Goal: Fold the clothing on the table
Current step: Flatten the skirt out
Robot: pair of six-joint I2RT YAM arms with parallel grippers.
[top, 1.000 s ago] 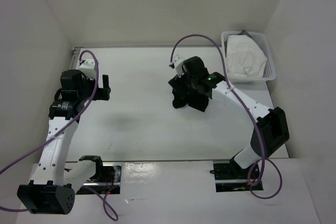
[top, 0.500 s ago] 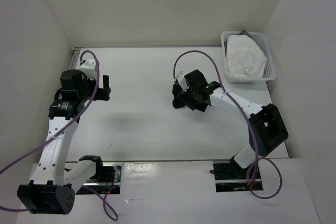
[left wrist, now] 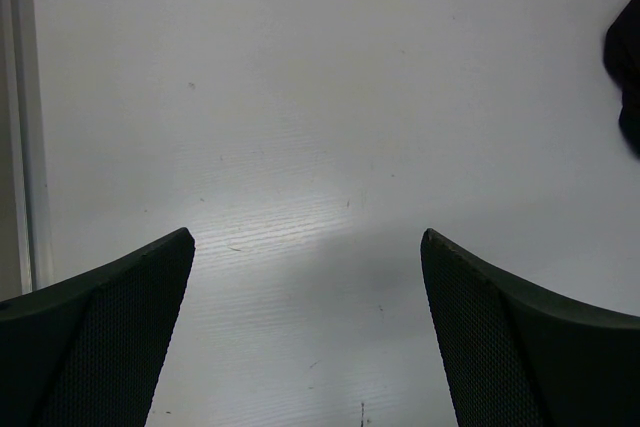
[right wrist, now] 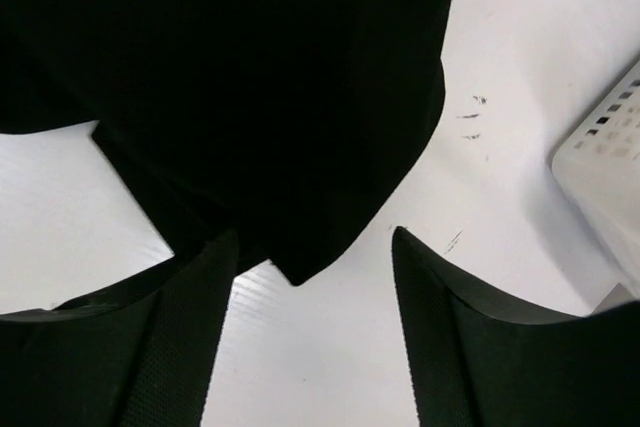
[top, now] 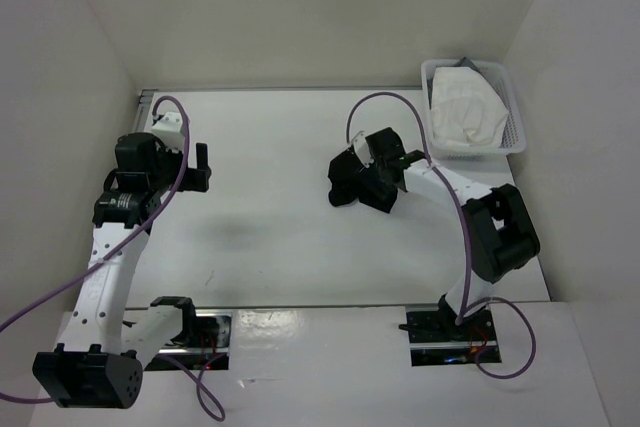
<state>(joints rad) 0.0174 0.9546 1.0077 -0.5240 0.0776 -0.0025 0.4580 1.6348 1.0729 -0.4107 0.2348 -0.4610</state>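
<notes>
The clothing (top: 352, 187) sits in a crumpled, matte black heap right of centre on the table (top: 270, 247), no fold in it yet. The right jaws hang over it part open, straddling a loose corner. Nothing's pinched that I can see, so it's probably lining up a grab. The left jaws are wide open and empty, well off to the left.

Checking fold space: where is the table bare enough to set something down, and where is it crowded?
Bare: the wide stretch of table between the left tool and the clothing, and the strip along its near edge. Crowded: the right side, where the right tool hangs over the clothing, near the basket.
</notes>
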